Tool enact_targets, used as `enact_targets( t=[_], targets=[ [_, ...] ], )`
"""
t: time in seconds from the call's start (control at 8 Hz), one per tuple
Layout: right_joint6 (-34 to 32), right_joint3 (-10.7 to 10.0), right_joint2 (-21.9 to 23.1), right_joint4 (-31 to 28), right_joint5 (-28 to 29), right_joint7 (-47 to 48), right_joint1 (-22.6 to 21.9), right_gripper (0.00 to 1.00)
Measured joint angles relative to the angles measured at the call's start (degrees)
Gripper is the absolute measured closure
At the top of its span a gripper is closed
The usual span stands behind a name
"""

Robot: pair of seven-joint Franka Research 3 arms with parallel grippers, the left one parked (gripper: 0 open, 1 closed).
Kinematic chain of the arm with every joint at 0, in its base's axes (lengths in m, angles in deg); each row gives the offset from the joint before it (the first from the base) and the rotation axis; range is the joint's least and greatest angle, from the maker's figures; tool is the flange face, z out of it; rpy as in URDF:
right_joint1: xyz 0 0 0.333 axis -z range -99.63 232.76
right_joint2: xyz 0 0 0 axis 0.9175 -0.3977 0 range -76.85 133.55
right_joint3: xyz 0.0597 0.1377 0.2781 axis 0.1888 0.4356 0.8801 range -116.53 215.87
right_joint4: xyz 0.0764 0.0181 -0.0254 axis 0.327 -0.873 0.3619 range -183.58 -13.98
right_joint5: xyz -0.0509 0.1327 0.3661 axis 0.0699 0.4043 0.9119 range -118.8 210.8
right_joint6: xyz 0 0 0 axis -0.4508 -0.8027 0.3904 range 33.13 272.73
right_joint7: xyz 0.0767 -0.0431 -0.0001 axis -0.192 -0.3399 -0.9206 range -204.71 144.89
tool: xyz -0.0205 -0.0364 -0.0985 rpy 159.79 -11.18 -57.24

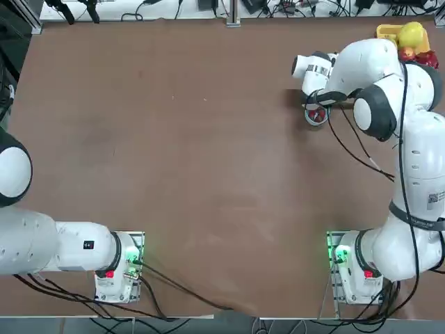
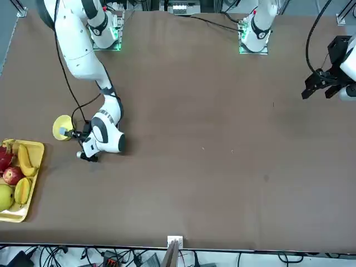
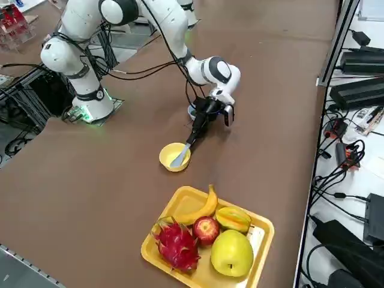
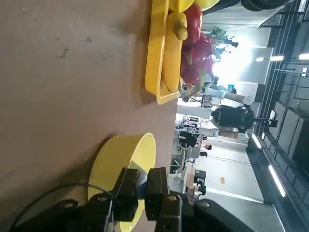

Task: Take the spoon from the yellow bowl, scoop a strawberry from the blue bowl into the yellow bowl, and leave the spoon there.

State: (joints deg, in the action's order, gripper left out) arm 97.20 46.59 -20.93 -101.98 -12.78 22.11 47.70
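You've got the right gripper (image 3: 203,123) low over the brown table (image 3: 90,174), fingers clamped on the handle of the small pale blue-white plastic spoon (image 3: 181,155). The spoon slants down, its scoop end inside the small round bright yellow bowl (image 3: 174,157). Near the bowl sits your rectangular yellow tray (image 3: 261,240) with banana, apple, dragon fruit and more.

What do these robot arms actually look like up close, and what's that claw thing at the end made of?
The working right arm is glossy white, built of rounded segments with dark grey joint bands. Black cables loop loosely along it. Its base sits on a metal plate, with green lights and a red spot. The right claw is black, with two blocky, square-edged fingers side by side.
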Motion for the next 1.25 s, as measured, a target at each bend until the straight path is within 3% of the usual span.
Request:
enact_targets(
  t=[0.75,1.25],
  targets=[
    [-4.63,-0.01,1.56,2.37,0.02,0.0,-0.01,0.89],
    [-5.74,0.2,8.4,2.98,2.65,-4.82,-0.18,0.89]
  ],
)
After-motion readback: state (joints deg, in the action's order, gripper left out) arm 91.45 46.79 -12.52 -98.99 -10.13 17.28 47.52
